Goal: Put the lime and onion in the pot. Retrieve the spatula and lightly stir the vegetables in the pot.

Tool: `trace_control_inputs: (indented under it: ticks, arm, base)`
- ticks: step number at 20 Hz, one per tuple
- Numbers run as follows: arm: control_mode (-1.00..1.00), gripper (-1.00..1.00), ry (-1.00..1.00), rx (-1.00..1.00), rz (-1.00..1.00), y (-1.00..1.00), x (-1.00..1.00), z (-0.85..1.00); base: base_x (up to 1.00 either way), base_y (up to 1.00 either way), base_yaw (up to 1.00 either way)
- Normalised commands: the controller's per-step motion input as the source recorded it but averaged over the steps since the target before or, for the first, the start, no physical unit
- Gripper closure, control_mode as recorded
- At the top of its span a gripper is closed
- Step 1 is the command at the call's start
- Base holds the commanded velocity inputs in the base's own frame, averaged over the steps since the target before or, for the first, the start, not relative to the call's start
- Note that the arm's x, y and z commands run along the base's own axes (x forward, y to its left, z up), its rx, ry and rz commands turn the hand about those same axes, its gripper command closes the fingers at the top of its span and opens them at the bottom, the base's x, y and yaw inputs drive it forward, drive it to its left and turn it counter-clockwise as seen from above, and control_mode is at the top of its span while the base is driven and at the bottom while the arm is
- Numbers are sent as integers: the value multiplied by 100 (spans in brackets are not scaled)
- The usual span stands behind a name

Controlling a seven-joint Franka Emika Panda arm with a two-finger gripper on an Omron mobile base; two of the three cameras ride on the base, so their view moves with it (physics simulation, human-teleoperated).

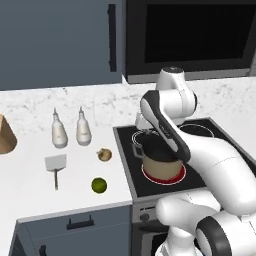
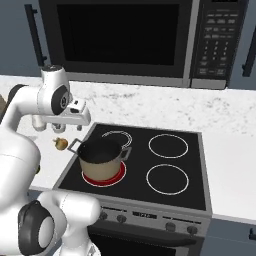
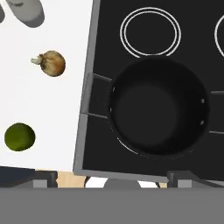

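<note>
The pot [image 3: 157,107], tan-sided with a dark inside, stands empty on the front left burner, which glows red [image 1: 161,176]. On the white counter left of the stove lie the yellow-brown onion [image 1: 104,154] [image 3: 51,63] and, nearer the front edge, the green lime [image 1: 99,185] [image 3: 19,136]. Further left lies the spatula [image 1: 55,165], blade toward the wall. My gripper [image 3: 111,179] [image 2: 77,120] hangs above the pot's [image 2: 102,157] front left side, pointing down, open and holding nothing. The arm covers part of the pot [image 1: 160,162] in the left base view.
Two pale bottles [image 1: 59,131] [image 1: 83,129] stand behind the onion near the wall. A tan object [image 1: 6,136] sits at the counter's far left. The other burners [image 2: 168,146] are bare. A microwave [image 2: 125,37] hangs above the stove.
</note>
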Motion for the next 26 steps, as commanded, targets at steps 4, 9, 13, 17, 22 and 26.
trace_control_inputs:
  ticks: [4, 9, 13, 17, 22, 26]
  arm:
    - [100, -100, 0, 0, 0, 0, 0, 0]
    - [-100, -100, 1, 5, 0, 9, 1, -14]
    - [-100, -100, 17, 7, 11, 54, 44, -91]
    - [-100, -100, 19, 0, 18, 97, 38, -100]
    - [-100, -100, 12, -8, 4, 94, 0, -98]
    - [-100, -100, 8, -6, 0, 64, 16, -97]
  base:
    - [0, 41, 0]
    - [0, 15, 0]
    - [0, 0, 0]
    - [0, 0, 0]
    - [0, 0, 0]
    - [0, 0, 0]
